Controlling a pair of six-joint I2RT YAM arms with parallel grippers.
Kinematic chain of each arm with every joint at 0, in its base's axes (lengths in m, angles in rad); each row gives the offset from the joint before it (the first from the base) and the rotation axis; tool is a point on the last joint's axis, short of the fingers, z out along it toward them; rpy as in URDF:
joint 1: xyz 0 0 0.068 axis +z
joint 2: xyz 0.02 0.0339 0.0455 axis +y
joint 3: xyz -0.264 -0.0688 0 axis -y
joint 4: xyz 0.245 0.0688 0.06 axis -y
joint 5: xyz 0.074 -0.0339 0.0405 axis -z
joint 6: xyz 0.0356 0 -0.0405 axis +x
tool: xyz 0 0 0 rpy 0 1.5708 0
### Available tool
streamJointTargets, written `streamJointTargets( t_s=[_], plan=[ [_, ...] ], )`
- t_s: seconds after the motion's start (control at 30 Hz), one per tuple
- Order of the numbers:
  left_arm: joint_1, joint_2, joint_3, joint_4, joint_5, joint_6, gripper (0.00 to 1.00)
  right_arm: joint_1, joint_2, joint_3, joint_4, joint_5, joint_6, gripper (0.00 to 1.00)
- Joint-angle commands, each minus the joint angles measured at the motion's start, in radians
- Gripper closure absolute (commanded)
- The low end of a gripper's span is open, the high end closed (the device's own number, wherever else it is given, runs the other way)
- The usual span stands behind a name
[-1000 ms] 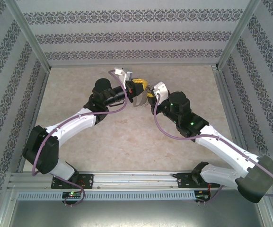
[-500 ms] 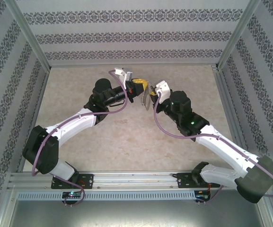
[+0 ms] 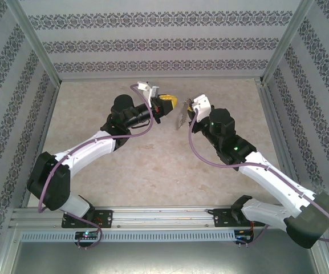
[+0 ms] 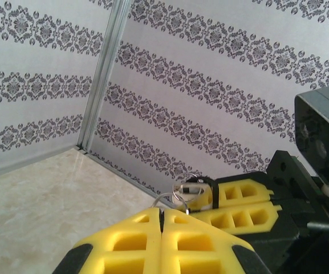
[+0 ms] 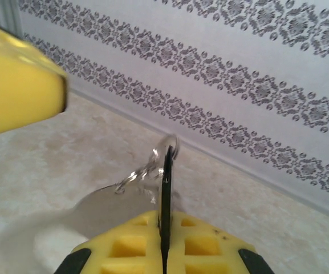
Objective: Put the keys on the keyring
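Above the beige bench (image 3: 153, 171), the left end effector (image 4: 161, 214) is pinching the slippery-looking silvery wire keyring (image 5: 144, 168) at its tips, and the right end effector (image 5: 164, 220) is clamping the tiny black-headed key (image 5: 167, 165).

yellow pads (image 4: 124, 242), silvery keyring (image 5: 143, 169), black key (image 5: 166, 182) — walls (image 3: 153, 45) banded with dark floral print, table (image 3: 153, 168) marbled beige.

The left arm (image 3: 90, 145) and right arm (image 3: 272, 177) are being clad in white shells with black joints; purple cables (image 3: 39, 197) are being trailed; yellow cut-out pads (image 4: 127, 245) are being worn by the left gripper (image 4: 161, 212) and right gripper (image 5: 165, 221).
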Motion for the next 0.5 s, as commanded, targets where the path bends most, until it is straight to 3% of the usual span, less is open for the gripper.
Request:
streamJointTargets(
  t_s=[0.0,0.4,0.47],
  plan=[
    [-0.005,-0.039,-0.005,0.028,0.002,0.02,1.0,-0.006,-0.026,0.031,0.034,0.036,-0.007,1.0],
    [-0.005,-0.039,-0.008,0.016,-0.021,0.031,1.0,-0.01,-0.015,0.035,0.006,-0.027,-0.009,1.0],
    [-0.005,-0.037,-0.005,-0.004,-0.022,0.051,0.79,-0.021,-0.013,0.034,-0.002,-0.078,-0.006,1.0]
  ],
)
